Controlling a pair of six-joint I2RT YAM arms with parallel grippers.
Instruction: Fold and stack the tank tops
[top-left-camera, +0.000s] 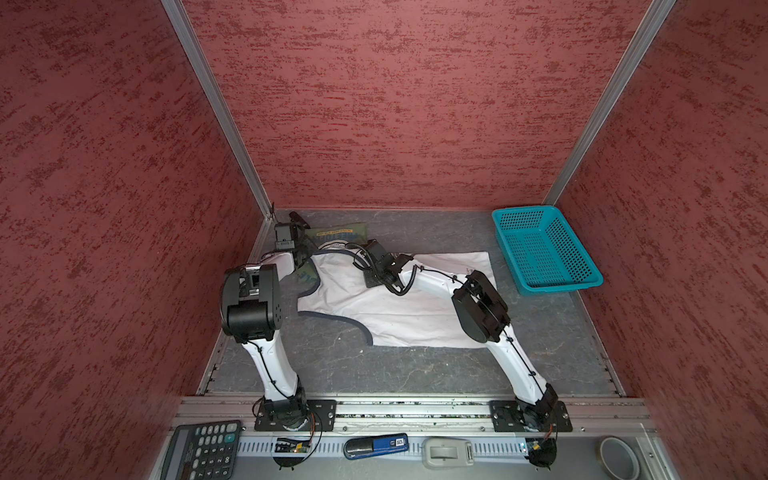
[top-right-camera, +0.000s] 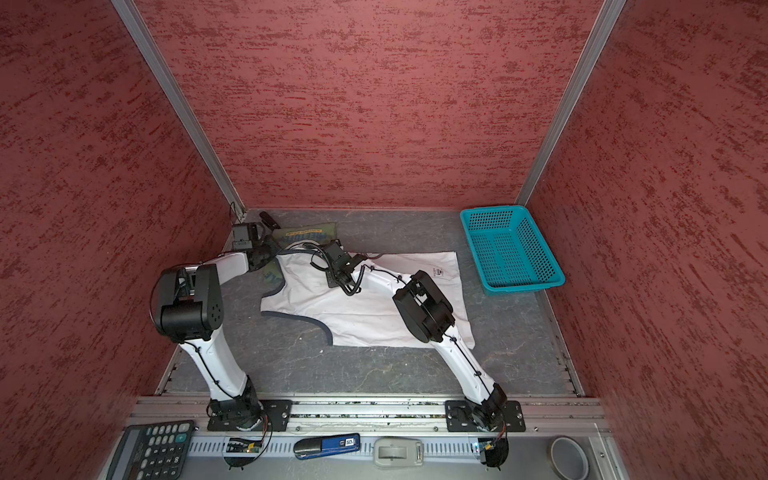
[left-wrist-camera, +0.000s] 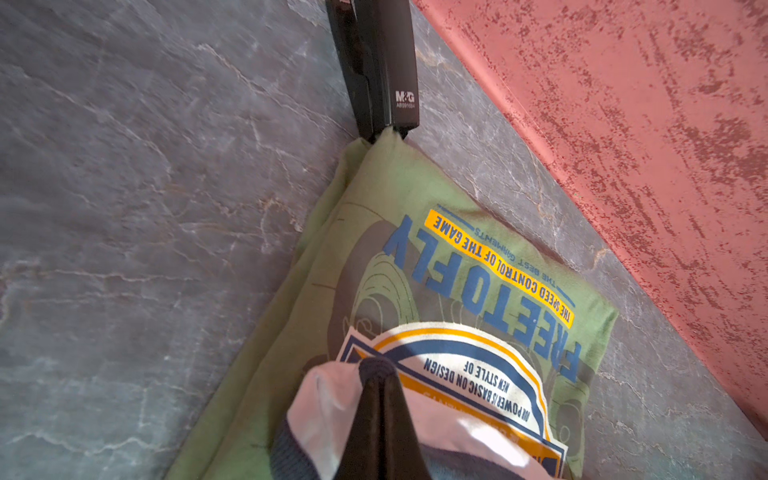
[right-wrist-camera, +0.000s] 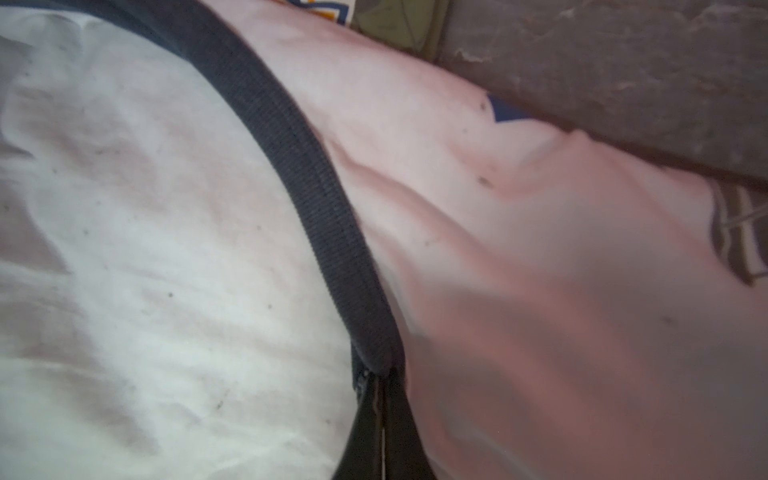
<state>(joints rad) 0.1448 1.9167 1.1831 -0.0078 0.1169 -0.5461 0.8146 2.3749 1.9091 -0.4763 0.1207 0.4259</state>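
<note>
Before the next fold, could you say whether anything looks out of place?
Yes: a slim black stapler lies in the far left corner, touching the folded olive green tank top; office tools don't belong with laundry.

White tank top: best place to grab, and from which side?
On the white tank top, pinch the grey ribbed trim at the far strap end, from above: the cloth lies flat, and the trim looks like its thickest edge. The left gripper and right gripper are shut on it there.

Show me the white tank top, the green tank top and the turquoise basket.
white tank top (top-left-camera: 395, 316): in a top view, plain middle of the cloth.
green tank top (left-wrist-camera: 374, 187): left wrist view, bare cloth beside the print.
turquoise basket (top-left-camera: 571, 249): in a top view, mesh side wall.
</note>
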